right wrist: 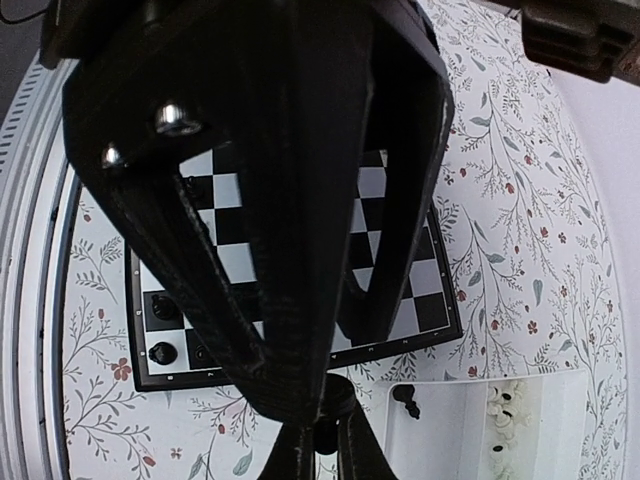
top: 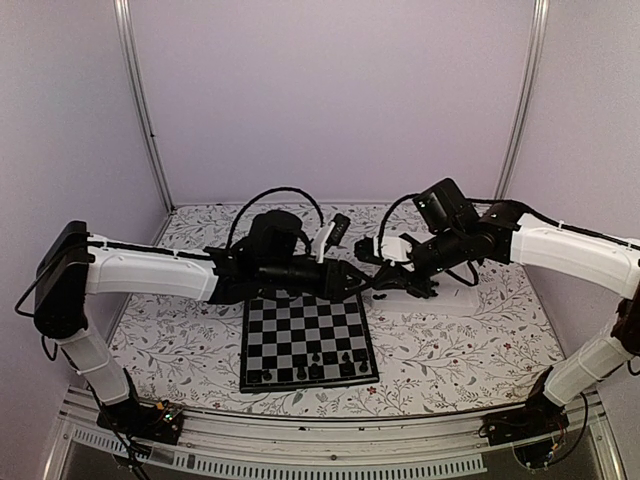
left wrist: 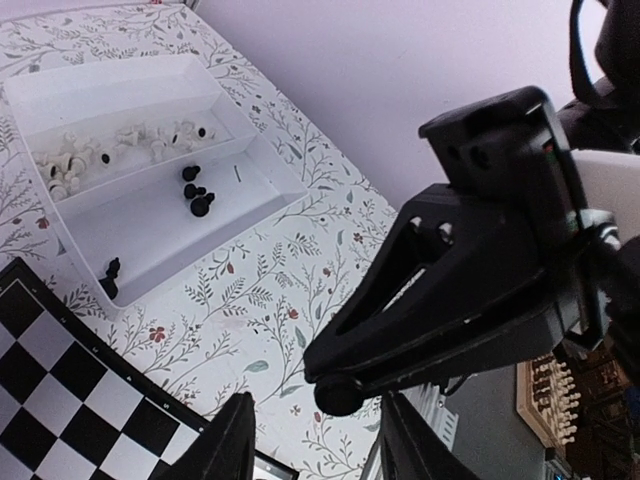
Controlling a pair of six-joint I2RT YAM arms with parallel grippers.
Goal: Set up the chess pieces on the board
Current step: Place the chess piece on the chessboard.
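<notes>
Over the board's (top: 300, 327) far right corner the left tool (left wrist: 318, 452) stands partway spread, tip to tip with the right tool (right wrist: 320, 430), which is pinched closed; a few black chess pieces (top: 346, 357) stand on the board's near rows; more lie in the white tray (left wrist: 150, 235) beyond that corner.

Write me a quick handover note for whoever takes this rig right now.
Left gripper: open, empty, near the far right corner of the flat black-and-grey checked chessboard.
Right gripper: shut, apparently pinching a small black chess piece just above the left gripper's open jaws.
Done: a few black pieces stand on the chessboard's near rows, other squares bare.
White plastic two-compartment tray: white chess pieces in one compartment, several black ones in the other.
Left: place the held piece, then the tray's remainder.
</notes>
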